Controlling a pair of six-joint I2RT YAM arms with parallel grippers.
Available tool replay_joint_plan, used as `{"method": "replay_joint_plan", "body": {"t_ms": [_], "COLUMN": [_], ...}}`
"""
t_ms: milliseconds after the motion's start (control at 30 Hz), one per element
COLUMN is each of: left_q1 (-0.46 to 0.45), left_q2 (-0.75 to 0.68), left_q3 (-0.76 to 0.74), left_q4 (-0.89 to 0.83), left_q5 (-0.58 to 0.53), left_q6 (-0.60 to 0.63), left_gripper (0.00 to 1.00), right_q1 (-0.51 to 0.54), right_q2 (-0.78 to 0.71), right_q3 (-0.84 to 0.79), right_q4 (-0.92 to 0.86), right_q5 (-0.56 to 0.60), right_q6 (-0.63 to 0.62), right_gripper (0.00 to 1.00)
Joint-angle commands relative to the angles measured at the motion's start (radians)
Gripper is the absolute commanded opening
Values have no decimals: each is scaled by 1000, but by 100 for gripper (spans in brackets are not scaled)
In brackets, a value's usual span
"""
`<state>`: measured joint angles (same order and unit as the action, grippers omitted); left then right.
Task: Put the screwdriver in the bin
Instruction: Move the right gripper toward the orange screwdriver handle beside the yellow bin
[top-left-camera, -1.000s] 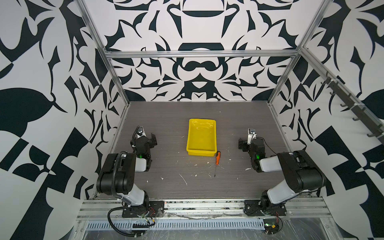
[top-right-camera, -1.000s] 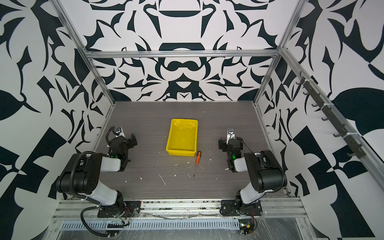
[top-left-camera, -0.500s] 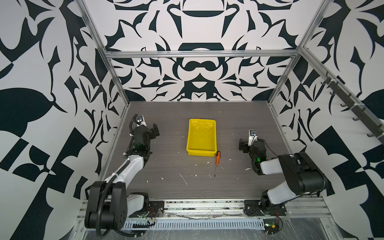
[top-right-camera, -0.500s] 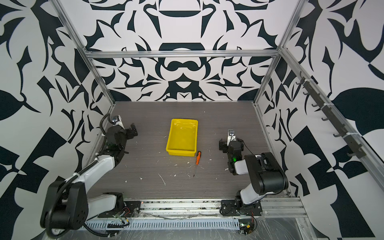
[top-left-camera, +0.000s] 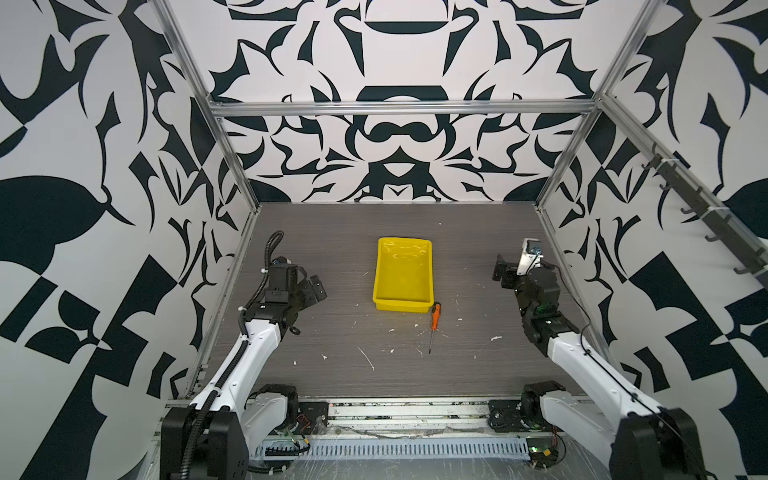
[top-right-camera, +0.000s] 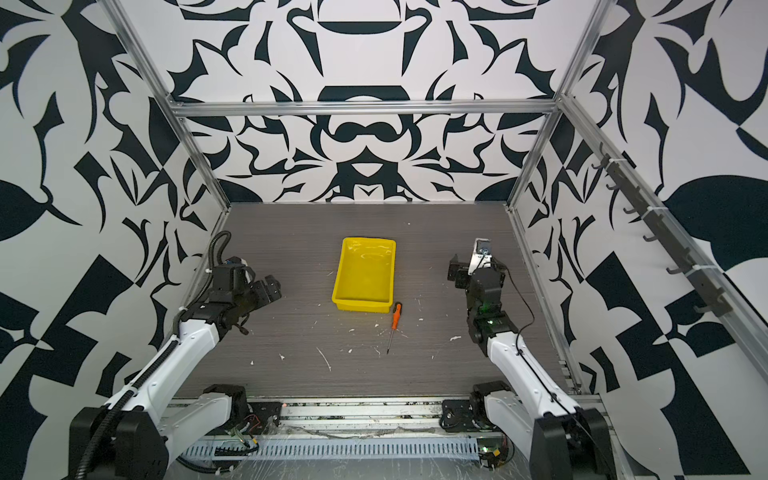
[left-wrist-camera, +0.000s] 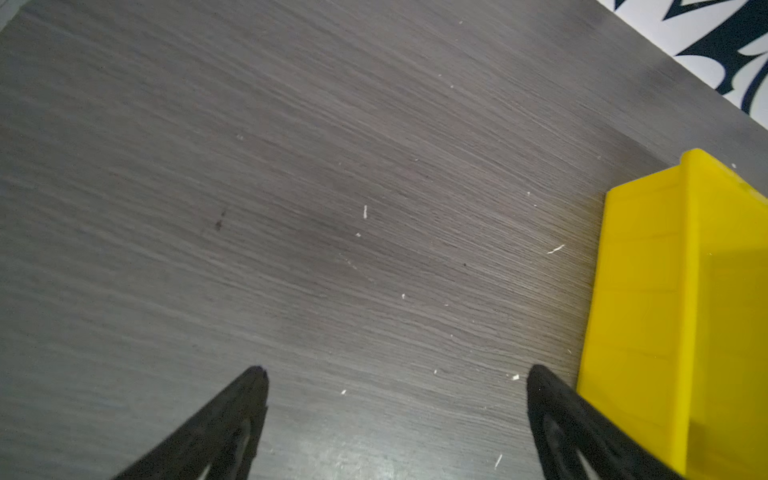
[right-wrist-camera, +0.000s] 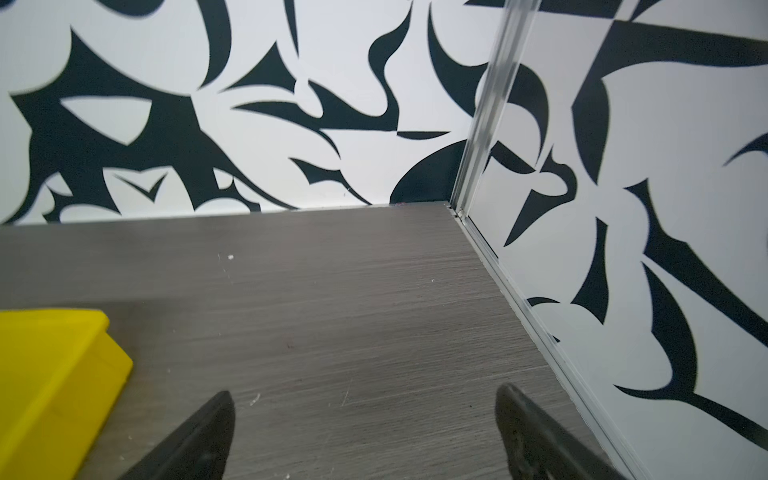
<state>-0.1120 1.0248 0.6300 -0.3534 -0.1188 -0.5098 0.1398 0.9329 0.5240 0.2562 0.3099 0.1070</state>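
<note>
My arms have unfolded; left gripper (left-wrist-camera: 395, 376) and right gripper (right-wrist-camera: 362, 397) are spread, empty. The screwdriver (top-left-camera: 434, 319) lies untouched just beside the bin (top-left-camera: 379, 270).

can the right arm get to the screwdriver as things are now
Probably yes: the screwdriver lies in the open, with bare table between it and the open right gripper. Only the bin sits close to its cap end.

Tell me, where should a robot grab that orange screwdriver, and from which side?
Probably the screwdriver by its orange handle, from straight above, jaws across it: it lies flat, the shaft is thin, and the bin sits close by its cap end.
</note>
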Motion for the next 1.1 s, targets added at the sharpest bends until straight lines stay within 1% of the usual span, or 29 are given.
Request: {"method": "replay_joint_plan", "body": {"t_ms": [0,67,100,133,167,233,300,333,400,433,467,533,633,733,800,833,900,933,1000,1067], "left_q1": [0,0,0,1,1,1,2,2,2,2,2,2,2,2,2,2,2,2,2,2], "left_q2": [-52,-80,-95,-111,-123,-155,-183,-197,-218,-226,-233,-239,-234,-220,-218,-224,-251,-270,-306,-333], "left_q3": [-24,-50,-55,-55,-57,-75,-101,-111,-129,-140,-151,-158,-154,-146,-122,-111,-125,-142,-162,-169], "left_q4": [-70,-65,-67,-77,-85,-85,-63,-68,-74,-67,-59,-44,-52,-57,-106,-134,-127,-110,-105,-119], "left_q5": [-76,-99,-102,-102,-105,-108,-114,-124,-139,-138,-133,-126,-140,-144,-168,-182,-196,-197,-233,-275], "left_q6": [-108,-144,-144,-142,-143,-156,-173,-189,-229,-250,-261,-263,-265,-267,-266,-264,-274,-278,-300,-305], "left_gripper": [100,100,100,100,100,100,100,100,100,100,100,100,100,100,100,100,100,100,100,100], "right_q1": [2,2,2,0,1,-11,-12,-12,-11,-11,-11,6,72,168,242,283,352,382,427,470], "right_q2": [-27,-16,-9,-8,-8,-9,18,38,90,125,153,196,198,181,176,176,175,175,175,179], "right_q3": [138,190,202,203,190,150,139,125,94,82,80,61,26,7,-1,-2,-7,-13,-29,-43], "right_q4": [-394,-601,-705,-772,-788,-735,-709,-676,-604,-579,-578,-548,-517,-516,-502,-498,-495,-487,-458,-431], "right_q5": [117,190,256,263,247,99,-64,-173,-308,-368,-398,-462,-464,-421,-381,-348,-285,-260,-243,-220], "right_q6": [209,332,447,510,535,521,552,577,581,582,585,579,592,621,636,643,672,702,741,780], "right_gripper": [100,100,100,100,100,100,95,94,94,95,95,90,88,88,86,85,83,79,75,74]}}
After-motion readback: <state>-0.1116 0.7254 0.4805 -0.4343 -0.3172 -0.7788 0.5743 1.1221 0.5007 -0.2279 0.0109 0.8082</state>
